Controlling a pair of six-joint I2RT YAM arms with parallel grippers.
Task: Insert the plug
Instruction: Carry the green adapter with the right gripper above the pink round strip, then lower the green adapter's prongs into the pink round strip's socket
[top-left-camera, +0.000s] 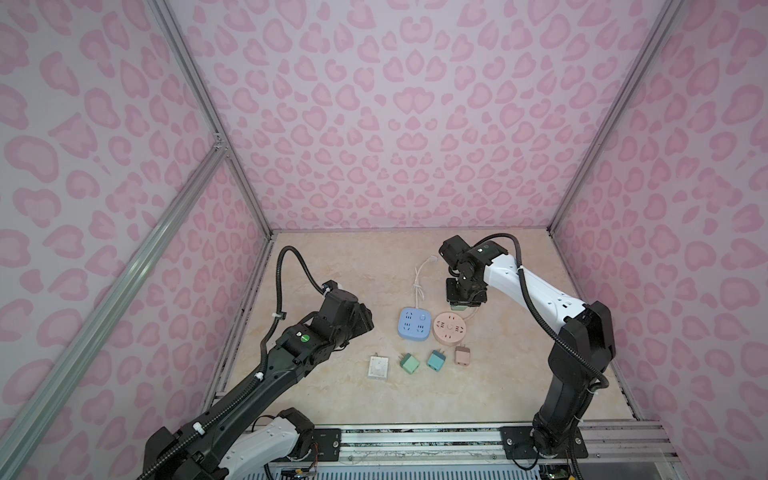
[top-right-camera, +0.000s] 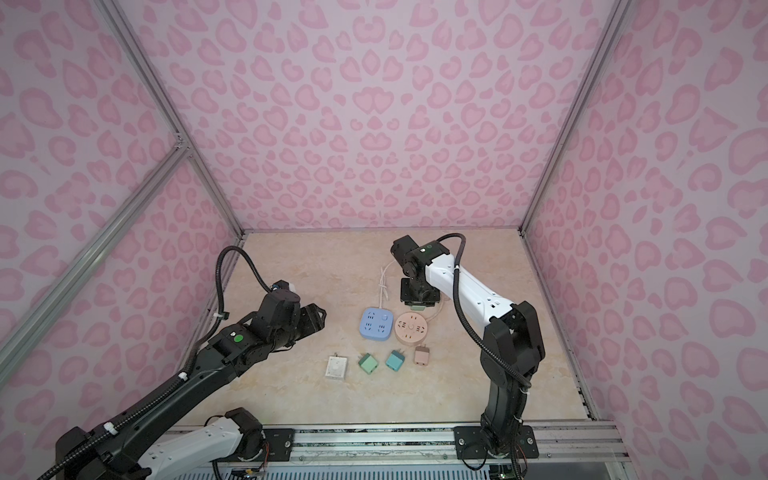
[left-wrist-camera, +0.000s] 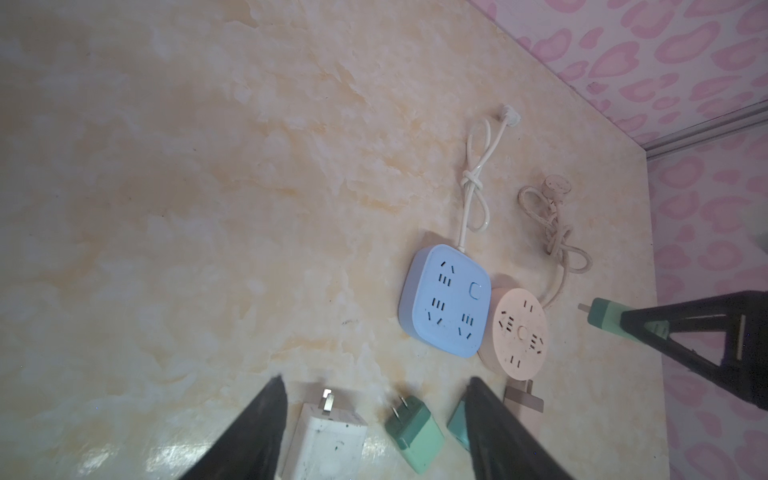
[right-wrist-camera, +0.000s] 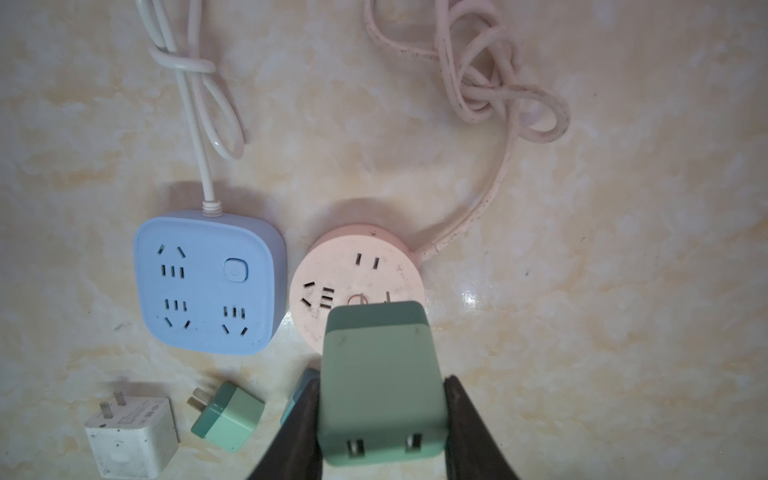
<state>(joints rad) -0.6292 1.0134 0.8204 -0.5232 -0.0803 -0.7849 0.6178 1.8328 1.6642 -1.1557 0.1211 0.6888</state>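
My cell's pink heart-print walls (top-left-camera: 374, 124), aluminium frame posts (top-left-camera: 245, 187), beige marbled floor (top-left-camera: 340, 257), metal rail (top-left-camera: 415, 442) along the front edge

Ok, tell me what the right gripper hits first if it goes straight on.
Probably the pink round socket, met by the green plug the right gripper holds; depth unclear.

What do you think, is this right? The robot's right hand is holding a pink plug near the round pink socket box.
Not quite. The plug in the right gripper is green, not pink, as the right wrist view shows. The rest is right: it is held near the round pink socket box.
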